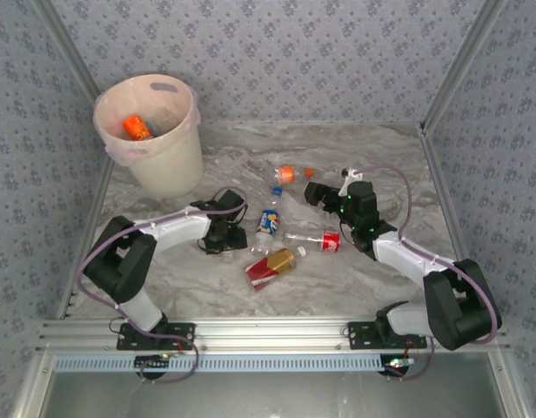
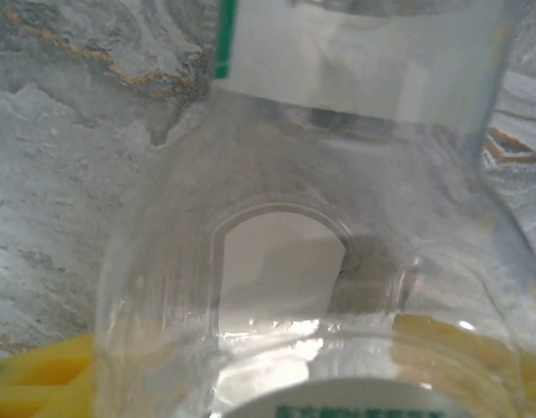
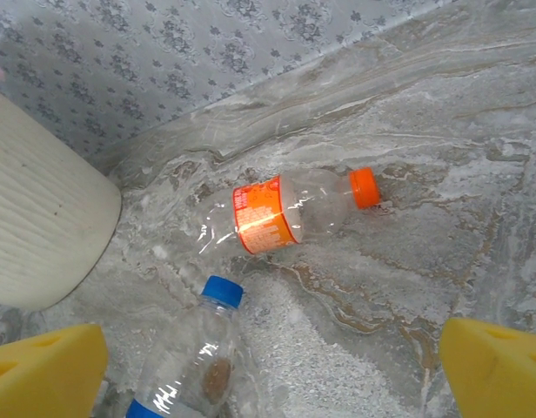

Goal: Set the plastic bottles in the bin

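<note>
The left hand [image 1: 221, 237] is straddling a clear bottle [image 2: 320, 226], grip impossible to tell. The right hand [image 3: 272, 370] is hovering wide open, holding nothing, near the orange-capped bottle [image 3: 281, 213].

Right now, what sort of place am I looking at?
Probably a staged robot test cell, not a real room: patterned backdrop walls on metal framing, a marble-look table with two arms bolted to a rail, and bottles scattered near a lined bin.

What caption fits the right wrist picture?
Open right claw above an orange-capped bottle and a blue-capped bottle lying on the marble table.
</note>
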